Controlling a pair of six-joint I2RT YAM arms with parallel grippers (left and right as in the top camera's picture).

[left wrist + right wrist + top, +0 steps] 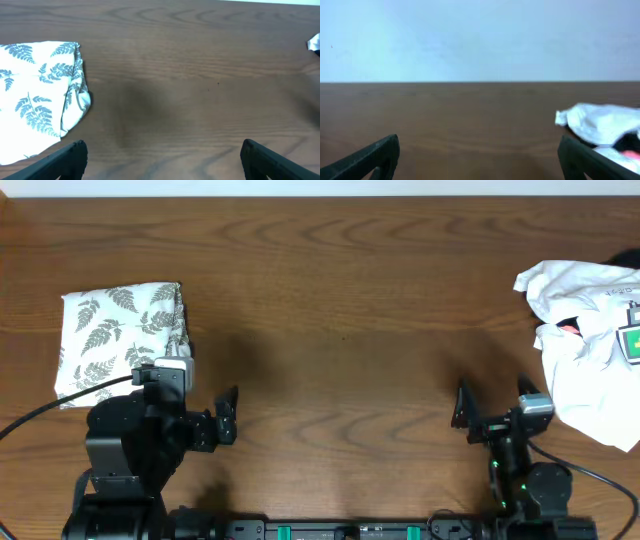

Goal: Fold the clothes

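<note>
The clothes (118, 330), a white garment printed with grey-green fern leaves, lie folded into a rough square at the left of the table. In the left wrist view the clothes (35, 95) sit just ahead and left of my left gripper (162, 150). That gripper (186, 400) stands open near the front edge, close to the fabric's near right corner, with bare wood between its fingers. My right gripper (495, 415) is open too, at the front right, far from the clothes. In its own view the right gripper (479, 147) frames table and wall.
A crumpled plain white garment (585, 340) with a green-and-yellow tag (633, 340) lies at the right edge, just beyond the right gripper's outer finger (580, 155). The white garment (602, 122) shows there too. A brown wooden table (340, 310) spans the view.
</note>
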